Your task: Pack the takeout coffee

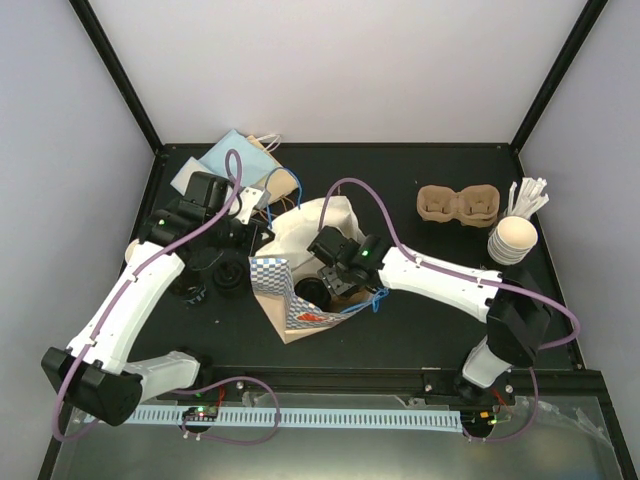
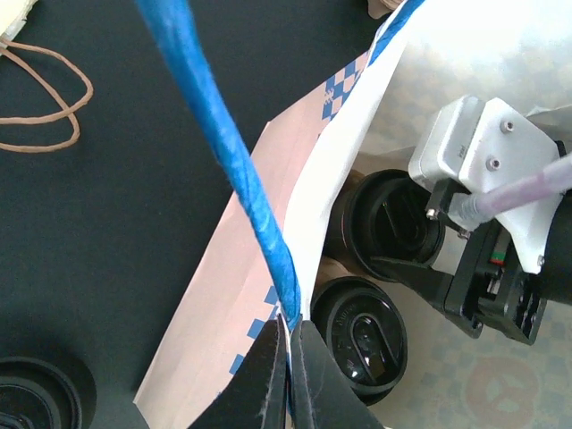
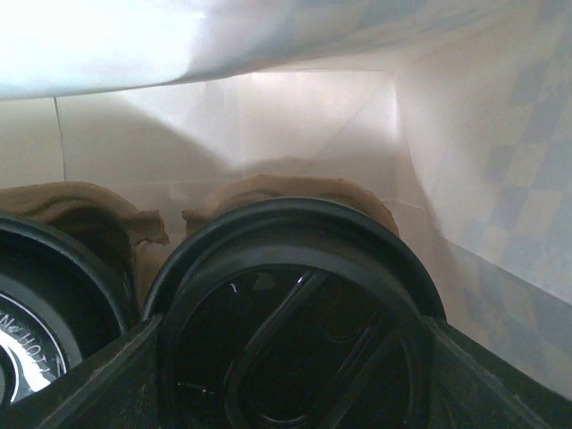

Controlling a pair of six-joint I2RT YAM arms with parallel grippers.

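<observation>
The blue-checked bag (image 1: 285, 300) lies open in the middle of the table. My left gripper (image 2: 292, 338) is shut on its rim where the blue handle (image 2: 223, 143) is attached; from above, that gripper (image 1: 260, 212) sits at the bag's back edge. Inside stand two cups with black lids (image 2: 366, 335) (image 2: 389, 219) in a brown pulp tray (image 3: 286, 192). My right gripper (image 3: 286, 357) reaches into the bag (image 1: 330, 283), its fingers (image 3: 89, 380) pressed against both sides of one black lid (image 3: 295, 295). A second lid (image 3: 36, 308) shows to its left.
A second pulp tray (image 1: 458, 205), a stack of paper cups (image 1: 513, 238) and white stir sticks (image 1: 528, 195) stand at the back right. Spare black lids (image 1: 215, 275) lie left of the bag. Another bag with brown twine handles (image 1: 232, 155) lies at the back left.
</observation>
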